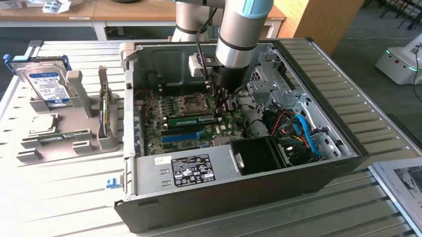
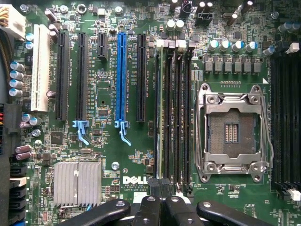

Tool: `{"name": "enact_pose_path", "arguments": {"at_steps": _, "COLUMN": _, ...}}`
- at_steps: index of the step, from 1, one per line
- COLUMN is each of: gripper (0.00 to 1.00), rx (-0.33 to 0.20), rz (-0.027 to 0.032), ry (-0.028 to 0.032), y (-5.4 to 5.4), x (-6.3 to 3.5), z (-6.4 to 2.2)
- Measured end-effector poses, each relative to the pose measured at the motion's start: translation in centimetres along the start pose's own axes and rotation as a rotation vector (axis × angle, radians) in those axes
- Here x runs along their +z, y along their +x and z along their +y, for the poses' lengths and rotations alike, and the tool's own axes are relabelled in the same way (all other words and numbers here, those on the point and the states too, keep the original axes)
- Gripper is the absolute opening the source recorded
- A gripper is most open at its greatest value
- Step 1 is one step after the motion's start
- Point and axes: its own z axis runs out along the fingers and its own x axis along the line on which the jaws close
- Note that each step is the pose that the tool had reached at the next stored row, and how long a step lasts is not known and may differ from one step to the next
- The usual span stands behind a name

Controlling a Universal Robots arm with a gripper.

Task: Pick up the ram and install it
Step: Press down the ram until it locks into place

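Observation:
The ram (image 1: 191,119), a long green stick, stands on edge in a memory slot of the motherboard inside the open computer case (image 1: 343,148), between the processor socket and the blue slot. In the wrist view the ram (image 2: 161,117) shows as a thin pale-green edge in the slot nearest the expansion slots. My gripper (image 1: 223,104) reaches down into the case over the ram's end at the exterior view's right. Its black fingers (image 2: 149,207) meet, so my gripper (image 2: 160,188) is shut with nothing seen between them. Whether they touch the ram I cannot tell.
An empty silver processor socket (image 2: 233,132) lies beside the memory slots, with a blue slot (image 2: 122,75) and a heat sink (image 2: 77,183) on the other side. Left of the case, a grey holder (image 1: 79,143) carries a blue-labelled hard drive (image 1: 43,84), a square chip (image 1: 41,123) and a thin green board (image 1: 56,137).

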Motion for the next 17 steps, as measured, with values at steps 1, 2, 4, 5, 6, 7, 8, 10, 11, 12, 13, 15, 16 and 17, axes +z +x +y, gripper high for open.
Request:
{"name": "enact_pose_path", "arguments": {"at_steps": 1, "gripper": 0.10, "rx": 0.000, "rz": 0.0000, "ry": 0.0000, "y": 0.00, "x": 0.01, "z": 0.00}}
{"name": "enact_pose_path", "arguments": {"at_steps": 2, "gripper": 0.10, "rx": 0.000, "rz": 0.0000, "ry": 0.0000, "y": 0.00, "x": 0.01, "z": 0.00}}
{"name": "enact_pose_path", "arguments": {"at_steps": 4, "gripper": 0.10, "rx": 0.000, "rz": -0.0001, "ry": 0.0000, "y": 0.00, "x": 0.02, "z": 0.00}}
{"name": "enact_pose_path", "arguments": {"at_steps": 5, "gripper": 0.10, "rx": 0.000, "rz": -0.0001, "ry": 0.0000, "y": 0.00, "x": 0.02, "z": 0.00}}
{"name": "enact_pose_path", "arguments": {"at_steps": 6, "gripper": 0.10, "rx": 0.000, "rz": 0.0000, "ry": 0.0000, "y": 0.00, "x": 0.02, "z": 0.00}}
{"name": "enact_pose_path", "arguments": {"at_steps": 7, "gripper": 0.10, "rx": 0.000, "rz": 0.0000, "ry": 0.0000, "y": 0.00, "x": 0.03, "z": 0.00}}
{"name": "enact_pose_path", "arguments": {"at_steps": 8, "gripper": 0.10, "rx": 0.000, "rz": 0.0000, "ry": 0.0000, "y": 0.00, "x": 0.04, "z": 0.00}}
{"name": "enact_pose_path", "arguments": {"at_steps": 10, "gripper": 0.10, "rx": 0.000, "rz": 0.0000, "ry": 0.0000, "y": 0.00, "x": 0.05, "z": 0.00}}
{"name": "enact_pose_path", "arguments": {"at_steps": 11, "gripper": 0.10, "rx": 0.000, "rz": 0.0000, "ry": 0.0000, "y": 0.00, "x": 0.06, "z": 0.00}}
{"name": "enact_pose_path", "arguments": {"at_steps": 12, "gripper": 0.10, "rx": 0.000, "rz": 0.0000, "ry": 0.0000, "y": 0.00, "x": 0.07, "z": -0.01}}
{"name": "enact_pose_path", "arguments": {"at_steps": 13, "gripper": 0.10, "rx": 0.000, "rz": 0.0000, "ry": 0.0000, "y": 0.00, "x": 0.07, "z": 0.00}}
{"name": "enact_pose_path", "arguments": {"at_steps": 15, "gripper": 0.10, "rx": 0.000, "rz": 0.0001, "ry": 0.0000, "y": 0.00, "x": 0.09, "z": -0.01}}
{"name": "enact_pose_path", "arguments": {"at_steps": 16, "gripper": 0.10, "rx": 0.000, "rz": 0.0000, "ry": 0.0000, "y": 0.00, "x": 0.10, "z": -0.01}}
{"name": "enact_pose_path", "arguments": {"at_steps": 17, "gripper": 0.10, "rx": 0.000, "rz": 0.0000, "ry": 0.0000, "y": 0.00, "x": 0.11, "z": -0.01}}
